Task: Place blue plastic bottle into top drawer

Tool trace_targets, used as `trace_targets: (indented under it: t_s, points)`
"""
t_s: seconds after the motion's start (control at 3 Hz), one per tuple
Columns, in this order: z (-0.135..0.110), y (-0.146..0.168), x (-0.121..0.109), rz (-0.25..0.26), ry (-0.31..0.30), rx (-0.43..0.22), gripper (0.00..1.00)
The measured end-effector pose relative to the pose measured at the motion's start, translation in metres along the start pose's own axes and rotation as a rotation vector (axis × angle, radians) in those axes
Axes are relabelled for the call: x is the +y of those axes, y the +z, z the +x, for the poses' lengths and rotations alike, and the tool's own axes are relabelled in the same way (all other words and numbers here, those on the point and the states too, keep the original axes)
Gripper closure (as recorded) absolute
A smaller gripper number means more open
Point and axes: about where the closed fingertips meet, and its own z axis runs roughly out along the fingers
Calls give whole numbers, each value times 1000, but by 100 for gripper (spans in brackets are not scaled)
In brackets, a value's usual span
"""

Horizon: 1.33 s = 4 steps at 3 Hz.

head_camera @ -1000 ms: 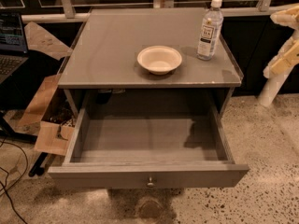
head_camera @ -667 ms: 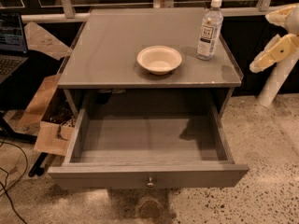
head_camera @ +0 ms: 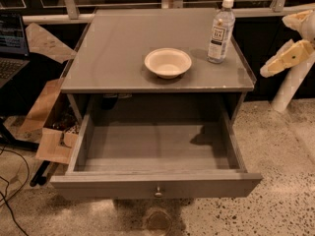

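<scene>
Camera view, single moment. The gripper (head_camera: 269,69), cream-coloured, is seen at the right edge of the frame, at about the height of the tabletop (head_camera: 118,48) and outside its right rim, carried on a pale arm segment (head_camera: 301,22) that enters from the upper right. How far it is open cannot be told. It is held apart from every object, and no contact with the blue plastic bottle (head_camera: 220,31) is shown.

The bottle is shown upright, capped in white, at the upper right corner of the tabletop, near the right rim. A shallow cream bowl (head_camera: 168,62) is placed to its left, near the middle of the tabletop and apart from the bottle.

Below the tabletop, the top drawer (head_camera: 157,185) is drawn fully out toward the bottom of the frame; its grey interior is exposed, and a small round knob (head_camera: 158,191) is set at the centre of its front panel.

At the left of the frame, a laptop (head_camera: 10,43) and cardboard pieces (head_camera: 49,132) are seen. A speckled floor (head_camera: 285,146) is visible at the right.
</scene>
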Motion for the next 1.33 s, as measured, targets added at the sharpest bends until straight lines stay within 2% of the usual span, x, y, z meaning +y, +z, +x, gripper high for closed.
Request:
trace_targets:
  t_s: [0.33, 0.67, 1.0, 1.33]
  points:
    - [8, 31, -20, 49, 82, -106, 0]
    - [14, 64, -39, 40, 143, -185, 0]
    - [10, 107, -55, -22, 167, -245, 0]
    - [3, 133, -60, -60, 166, -263, 0]
